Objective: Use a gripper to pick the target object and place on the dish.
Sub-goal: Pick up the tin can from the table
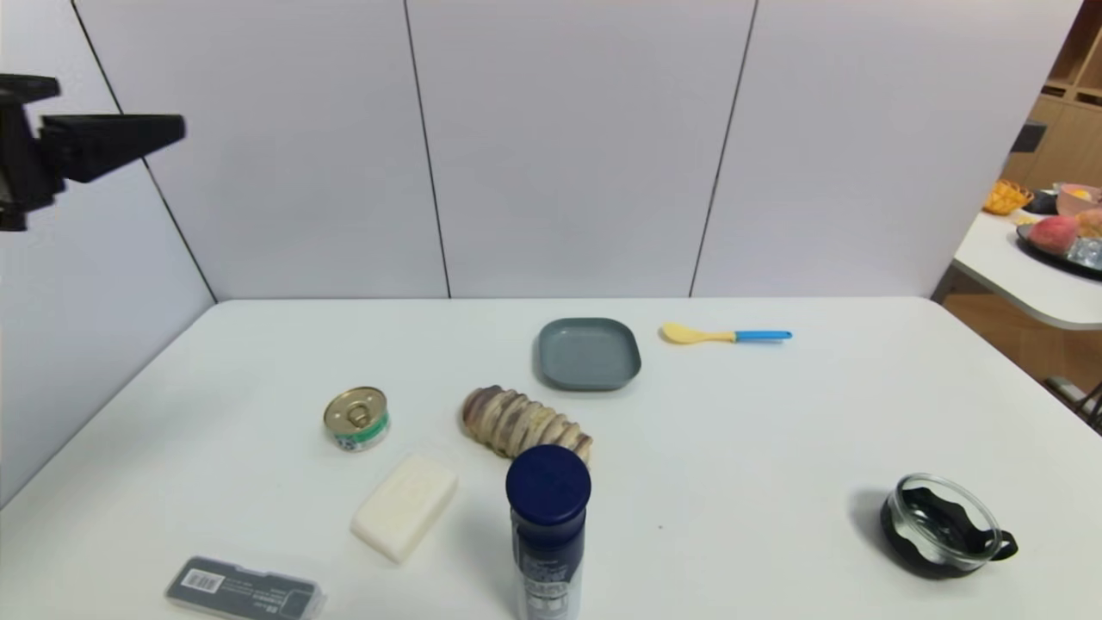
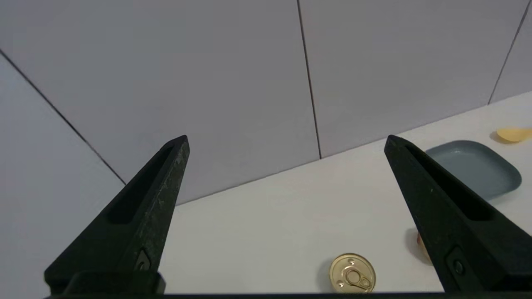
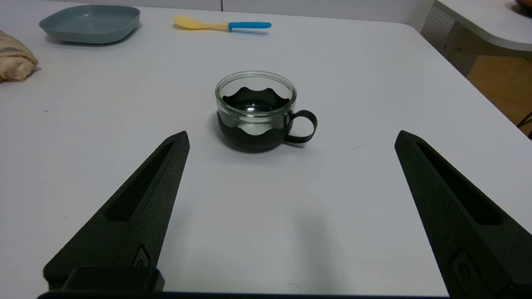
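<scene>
The small round tin can (image 1: 356, 418) with a gold pull-tab lid and green and white label stands upright on the white table, left of centre. It also shows low in the left wrist view as the can (image 2: 352, 273). The grey-blue square dish (image 1: 589, 353) lies farther back and to the right, with nothing on it; the left wrist view shows the dish (image 2: 474, 166) too. My left gripper (image 1: 176, 129) hangs high above the table's far left, open and holding nothing, well above the can. My left gripper (image 2: 286, 139) has its fingers spread wide. My right gripper (image 3: 291, 135) is open, low over the table's near right.
A ridged brown bread roll (image 1: 525, 422) lies between can and dish. A white soap bar (image 1: 405, 506), a dark-blue-capped bottle (image 1: 547, 525) and a black case (image 1: 245, 590) sit near the front. A yellow spoon (image 1: 723, 334) lies right of the dish. A glass cup (image 3: 255, 110) stands before my right gripper.
</scene>
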You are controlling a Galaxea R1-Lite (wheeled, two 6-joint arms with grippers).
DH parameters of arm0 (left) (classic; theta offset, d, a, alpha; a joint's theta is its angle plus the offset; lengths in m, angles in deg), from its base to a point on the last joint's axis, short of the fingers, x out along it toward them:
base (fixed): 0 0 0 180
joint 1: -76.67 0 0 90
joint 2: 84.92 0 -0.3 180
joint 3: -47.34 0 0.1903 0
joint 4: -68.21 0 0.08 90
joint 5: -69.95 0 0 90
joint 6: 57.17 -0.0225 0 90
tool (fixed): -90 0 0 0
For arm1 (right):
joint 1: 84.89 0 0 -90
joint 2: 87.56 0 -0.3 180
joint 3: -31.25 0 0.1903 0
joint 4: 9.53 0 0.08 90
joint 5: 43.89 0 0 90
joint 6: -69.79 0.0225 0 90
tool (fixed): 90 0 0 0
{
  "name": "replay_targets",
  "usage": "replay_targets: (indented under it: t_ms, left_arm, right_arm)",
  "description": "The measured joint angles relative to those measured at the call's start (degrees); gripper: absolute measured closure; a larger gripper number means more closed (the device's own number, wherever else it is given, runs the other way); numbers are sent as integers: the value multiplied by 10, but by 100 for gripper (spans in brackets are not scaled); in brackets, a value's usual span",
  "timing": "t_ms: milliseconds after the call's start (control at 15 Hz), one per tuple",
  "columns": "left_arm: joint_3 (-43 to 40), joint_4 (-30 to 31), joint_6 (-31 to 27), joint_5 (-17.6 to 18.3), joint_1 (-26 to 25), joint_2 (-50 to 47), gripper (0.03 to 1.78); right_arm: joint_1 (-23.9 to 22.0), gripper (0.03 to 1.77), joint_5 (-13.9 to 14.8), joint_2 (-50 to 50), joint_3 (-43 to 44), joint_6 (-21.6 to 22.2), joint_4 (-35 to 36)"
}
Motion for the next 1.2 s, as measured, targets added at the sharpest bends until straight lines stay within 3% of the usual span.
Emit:
replay_targets:
  t_ms: [133, 667, 867, 933, 1200]
  left_arm:
    - [11, -19, 0, 4, 17, 61, 12]
    - [-28, -223, -9, 1, 49, 177, 12]
    - [-17, -251, -11, -2, 64, 201, 12]
    - [-11, -261, -9, -8, 72, 209, 21]
    - [8, -284, -10, -21, 98, 239, 81]
  right_arm:
    - [0, 9, 0, 0, 0, 0, 0]
    - [0, 9, 0, 0, 0, 0, 0]
    - [0, 9, 0, 0, 0, 0, 0]
    - [0, 9, 0, 0, 0, 0, 0]
    - [0, 9, 0, 0, 0, 0, 0]
